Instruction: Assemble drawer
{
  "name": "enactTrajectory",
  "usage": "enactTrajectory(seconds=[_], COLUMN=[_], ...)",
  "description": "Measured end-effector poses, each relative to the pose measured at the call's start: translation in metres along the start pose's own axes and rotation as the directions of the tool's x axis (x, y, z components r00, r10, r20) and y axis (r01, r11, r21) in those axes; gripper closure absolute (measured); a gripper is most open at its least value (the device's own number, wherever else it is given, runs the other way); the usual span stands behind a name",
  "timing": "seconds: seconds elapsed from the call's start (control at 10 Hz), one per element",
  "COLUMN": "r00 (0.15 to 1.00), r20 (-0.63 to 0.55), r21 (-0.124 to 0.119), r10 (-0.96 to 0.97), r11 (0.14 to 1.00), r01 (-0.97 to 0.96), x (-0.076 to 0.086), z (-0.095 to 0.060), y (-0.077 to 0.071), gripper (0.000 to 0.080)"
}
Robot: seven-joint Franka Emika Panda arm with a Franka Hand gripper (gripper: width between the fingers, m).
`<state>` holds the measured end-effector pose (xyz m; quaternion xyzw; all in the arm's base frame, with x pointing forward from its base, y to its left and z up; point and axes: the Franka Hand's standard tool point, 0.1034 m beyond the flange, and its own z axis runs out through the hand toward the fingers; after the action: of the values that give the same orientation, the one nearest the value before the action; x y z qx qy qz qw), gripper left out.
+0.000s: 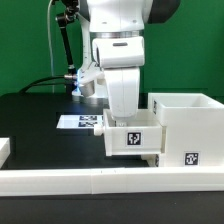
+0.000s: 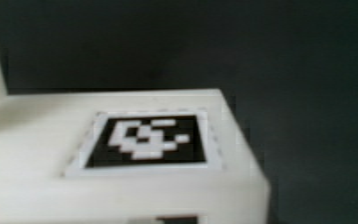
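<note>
1. We find the claw low over the black table, reaching down into the open drawer, its tips sunk out of sight behind the drawer's upper edge; whether the fingers are spread or pressed onto anything, we cannot tell.
2. In the wrist view no finger shows clearly either; we see only a blurred white top surface of the drawer carrying a black-and-white tag, with dark table beyond it.
3. The drawer is a small, low white box in the exterior view, standing upright near the front of the table, with a square tag on the face turned to the camera.
4. Its side toward the exterior view's right sits touching or just beside the larger white box, which is taller, open at the top, and bears one tag low on its front.
5. Below both runs a long white rail along the table's front edge; the drawer sits just behind it.
6. Behind the drawer, toward the exterior view's left, the marker board lies flat on the table with its tags partly hidden by the drawer.
7. Further back we see black cables and a green wall.
</note>
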<state>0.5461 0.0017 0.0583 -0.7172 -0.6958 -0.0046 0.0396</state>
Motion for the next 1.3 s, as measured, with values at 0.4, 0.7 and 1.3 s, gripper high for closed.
enactTrajectory(seconds=[0.4,0.7,1.3], r00=[1.000,1.000,1.000], r20=[-0.003,-0.003,-0.005], r21=[-0.007,-0.022,-0.023], r10=[-0.007,-0.005,0.016], r11=[1.000,1.000,1.000], r01=[0.007,0.005,-0.016], x=[0.005,0.013,0.024], z=[0.004,0.004,0.004], y=[-0.002,0.000,0.000], gripper=[0.0758,0.0758,0.0758])
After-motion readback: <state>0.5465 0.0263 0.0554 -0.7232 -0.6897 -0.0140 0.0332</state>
